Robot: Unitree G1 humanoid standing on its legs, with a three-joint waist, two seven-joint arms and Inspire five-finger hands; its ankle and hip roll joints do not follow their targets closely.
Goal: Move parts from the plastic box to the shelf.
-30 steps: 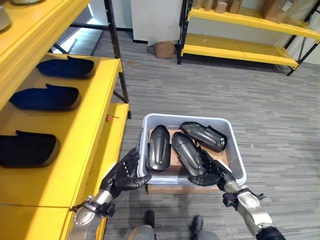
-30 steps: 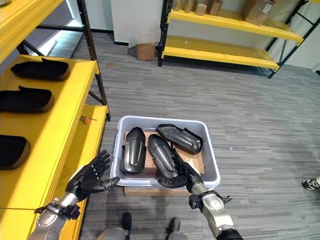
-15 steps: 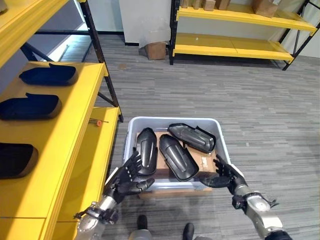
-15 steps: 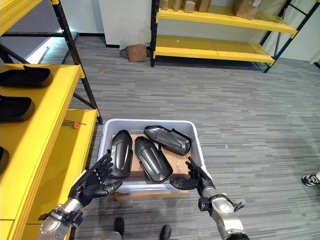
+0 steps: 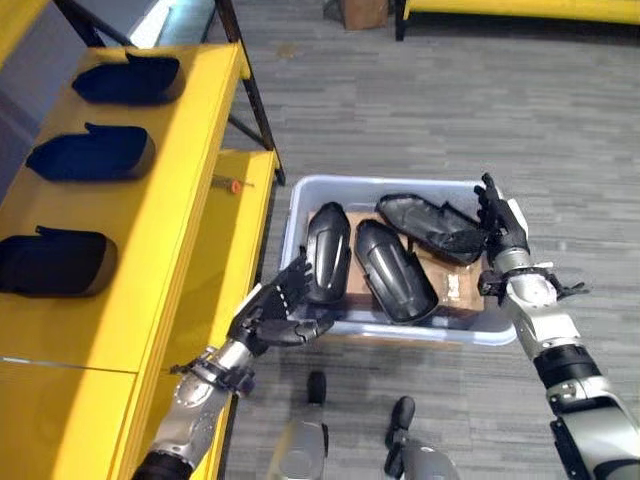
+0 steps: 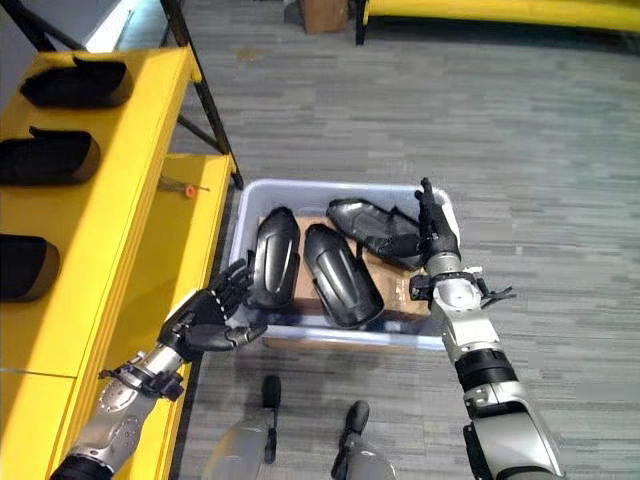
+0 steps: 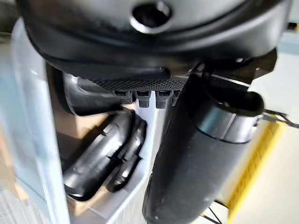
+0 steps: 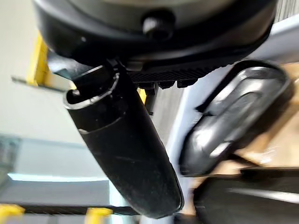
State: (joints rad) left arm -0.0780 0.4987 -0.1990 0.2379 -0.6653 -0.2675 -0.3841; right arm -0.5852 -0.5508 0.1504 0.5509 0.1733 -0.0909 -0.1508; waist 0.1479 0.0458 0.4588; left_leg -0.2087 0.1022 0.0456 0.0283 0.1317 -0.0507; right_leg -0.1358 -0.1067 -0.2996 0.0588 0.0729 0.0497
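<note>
Currently three dark parts (image 5: 392, 268) are being kept in the box (image 5: 300, 205), laid on cardboard: two along its near-left side, one toward its far-right corner. The left hand (image 5: 281, 311) is being held at the near-left corner, fingers loosely spread, nothing grasped. The right hand (image 5: 497, 222) is being held at the right rim, fingers straight. The parts are judged stiff, light, glossy shells, likely slippery; a long edge is best gripped. Three more are lying on the shelf (image 5: 190, 150).

The pale plastic box (image 5: 312, 196) leaves its three dark moulded parts (image 5: 395, 270) in view, and the cardboard beneath shows between them.
</note>
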